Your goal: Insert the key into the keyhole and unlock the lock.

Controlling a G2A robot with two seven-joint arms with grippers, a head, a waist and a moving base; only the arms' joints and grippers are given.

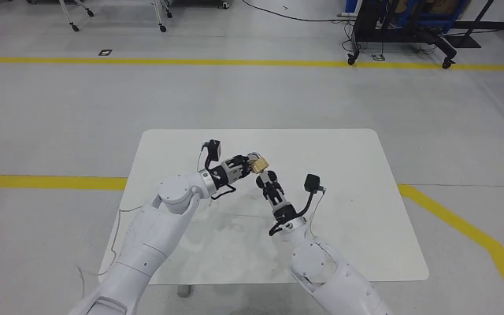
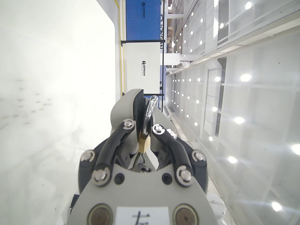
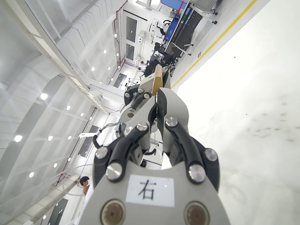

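Brass in the body and silver in the shackle, the lock (image 1: 259, 164) is small and is held in the air above the middle of the white table (image 1: 354, 205), clear of its top. The left gripper (image 1: 249, 163) is clenched on it. In the left wrist view the fingers of that gripper (image 2: 146, 108) are pressed onto the shackle (image 2: 150, 111), a bright curved loop standing edge-on between the dark ribbed pads (image 2: 138, 104). The brass body (image 2: 143, 144) shows as a narrow yellow block in the gap nearer the palm. From above, the body juts out past the fingertips, tilted, toward the right arm. The right gripper (image 1: 268, 183) sits just beside the lock on the robot's side, pointing up at it. Whether they touch cannot be told from above. In the right wrist view its fingers (image 3: 156, 99) are clenched with only a thin silvery edge between the pads, the key (image 3: 155, 107) as far as can be told. Its blade is hidden. Straight past those fingertips the lock (image 3: 157, 78) appears edge-on as a slim brass slab, with the left gripper (image 3: 140, 92) behind it. The keyhole is too small to make out.
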